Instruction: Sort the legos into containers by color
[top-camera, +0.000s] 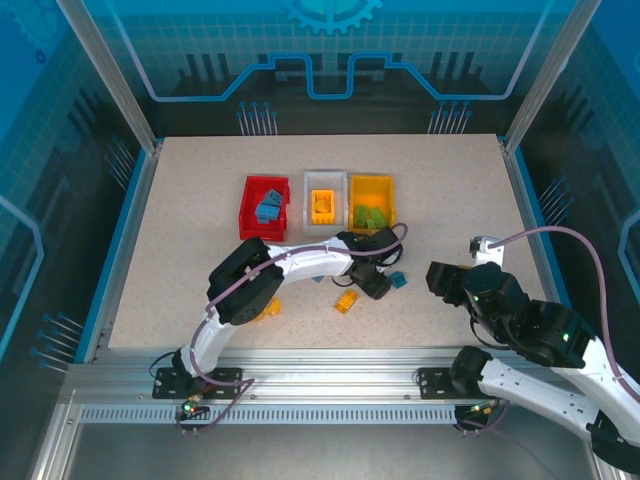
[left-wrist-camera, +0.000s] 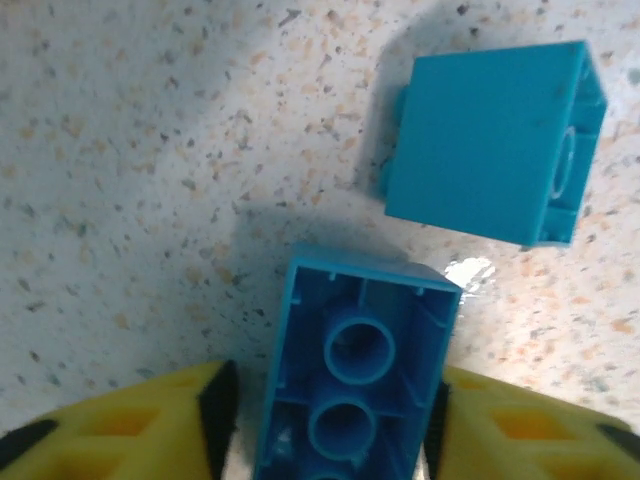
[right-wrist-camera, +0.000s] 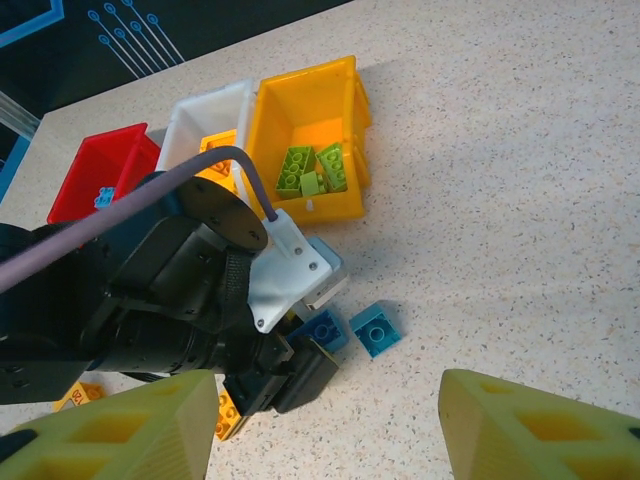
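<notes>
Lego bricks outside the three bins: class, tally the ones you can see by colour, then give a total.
Blue bricks: 3, one of them between the fingers of the left gripper
Orange-yellow bricks: 2, one partly under the left arm
Total: 5

The blue brick (left-wrist-camera: 355, 370) in the left hand (left-wrist-camera: 328, 405) runs off the left wrist view's bottom edge.

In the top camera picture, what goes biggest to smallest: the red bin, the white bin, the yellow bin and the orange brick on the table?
1. Red bin, white bin and yellow bin: largest, and too alike to rank.
2. Orange brick: smallest by far.
</notes>
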